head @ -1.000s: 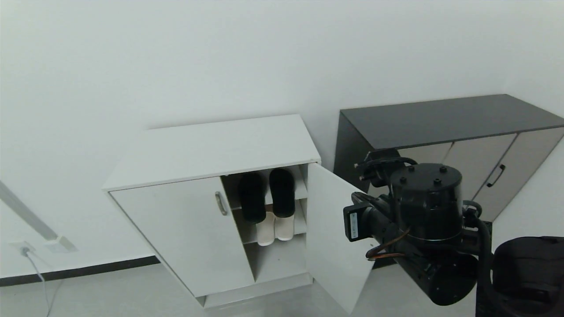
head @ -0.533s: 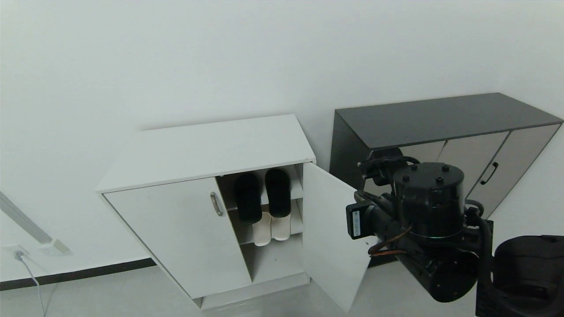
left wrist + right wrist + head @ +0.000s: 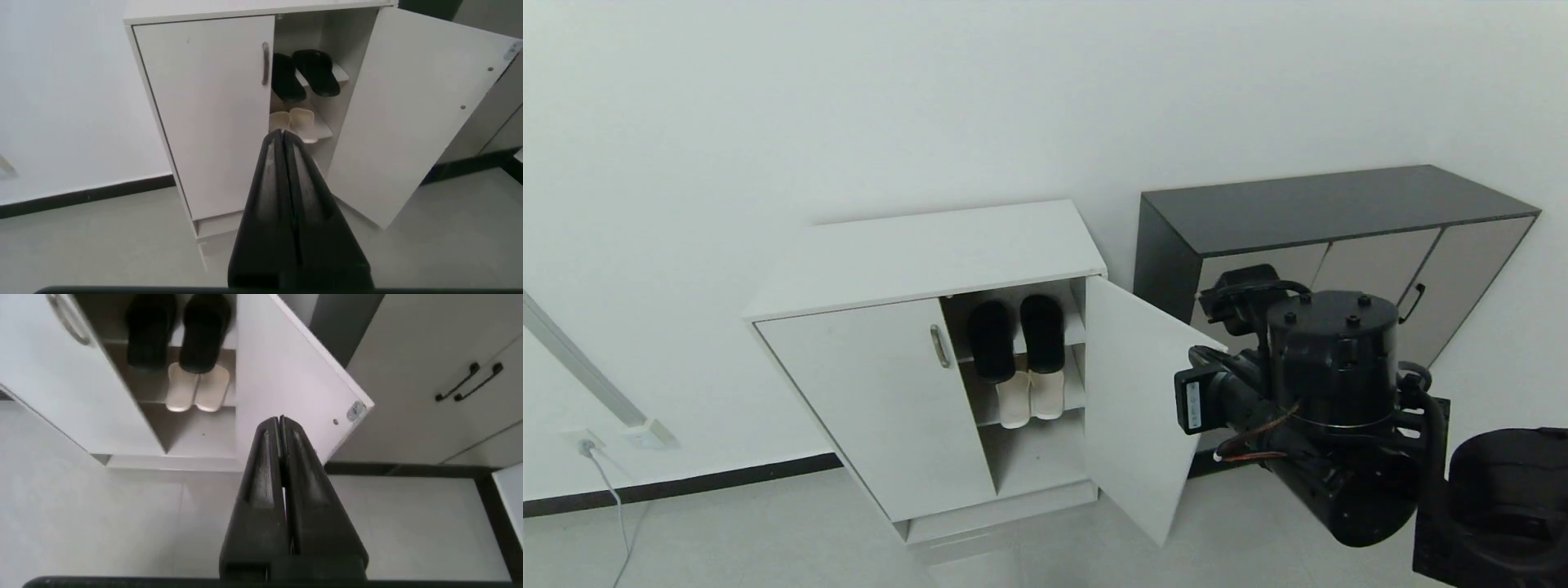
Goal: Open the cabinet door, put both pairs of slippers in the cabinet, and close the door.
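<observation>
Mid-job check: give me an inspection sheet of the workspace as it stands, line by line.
Surface: grey floor, with the white cabinet standing on it.
Job's things: black slippers on the upper shelf, white slippers on the shelf below; right door open, left door shut.
Clutter: nothing seen.
End effectors: left end effector shut, holding nothing; right end effector shut, holding nothing.
Cables: wall socket with cable, left of the cabinet.
Surroundings: dark cabinet on the right, white wall behind.

Slippers [image 3: 1043, 333] inside white cabinet [image 3: 915, 261], door [image 3: 1135, 408] open
</observation>
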Robot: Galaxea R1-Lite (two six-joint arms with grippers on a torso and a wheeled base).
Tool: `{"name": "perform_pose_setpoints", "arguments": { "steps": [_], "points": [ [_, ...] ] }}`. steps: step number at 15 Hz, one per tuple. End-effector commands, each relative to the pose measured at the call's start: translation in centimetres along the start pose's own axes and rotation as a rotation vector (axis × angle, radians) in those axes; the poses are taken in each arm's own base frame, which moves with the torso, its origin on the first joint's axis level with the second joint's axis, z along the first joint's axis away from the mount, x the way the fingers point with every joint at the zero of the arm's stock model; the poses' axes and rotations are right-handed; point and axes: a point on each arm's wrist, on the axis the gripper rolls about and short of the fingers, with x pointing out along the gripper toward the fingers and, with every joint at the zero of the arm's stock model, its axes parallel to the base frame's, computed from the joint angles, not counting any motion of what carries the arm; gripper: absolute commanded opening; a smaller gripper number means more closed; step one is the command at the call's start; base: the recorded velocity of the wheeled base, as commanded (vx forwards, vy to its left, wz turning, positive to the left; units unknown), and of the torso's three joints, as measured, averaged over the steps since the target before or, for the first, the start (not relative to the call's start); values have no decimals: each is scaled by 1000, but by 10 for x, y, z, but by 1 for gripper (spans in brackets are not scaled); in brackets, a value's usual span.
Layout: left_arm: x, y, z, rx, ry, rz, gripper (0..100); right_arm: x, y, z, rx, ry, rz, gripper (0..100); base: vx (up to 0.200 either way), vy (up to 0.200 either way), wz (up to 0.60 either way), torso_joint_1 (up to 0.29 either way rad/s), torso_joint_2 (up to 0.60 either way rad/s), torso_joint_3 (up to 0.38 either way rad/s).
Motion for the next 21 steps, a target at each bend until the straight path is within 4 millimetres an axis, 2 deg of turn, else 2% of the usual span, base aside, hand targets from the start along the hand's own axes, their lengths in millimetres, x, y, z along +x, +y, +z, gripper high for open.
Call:
{"name": "perform_pose_setpoints", "arguments": {
  "steps": [1, 5, 9, 13, 17, 21],
  "points": [
    [0, 0, 0, 0, 2, 1, 0, 15, -8, 7, 24, -11, -19, 0, 0, 0, 0, 0, 0, 0],
    [0, 0, 0, 0, 2, 1, 0, 70, -45, 29, 72, -21, -104, 0, 0, 0, 0, 0, 0, 0],
    [0, 0, 0, 1, 2, -1, 0, 114, -61, 35, 92, -18, -139, 0, 0, 0, 0, 0, 0, 0],
    [0, 0, 0, 1, 2, 1, 0, 145, -67, 30, 131, 18, -106, 0, 0, 0, 0, 0, 0, 0],
    [0, 0, 0, 1, 2, 1, 0, 172, -81, 22, 156, 41, -112, 0, 0, 0, 0, 0, 0, 0],
    [0, 0, 0, 1, 2, 1, 0, 198, -94, 5, 154, 86, -138, 0, 0, 0, 0, 0, 0, 0]
  ]
}}
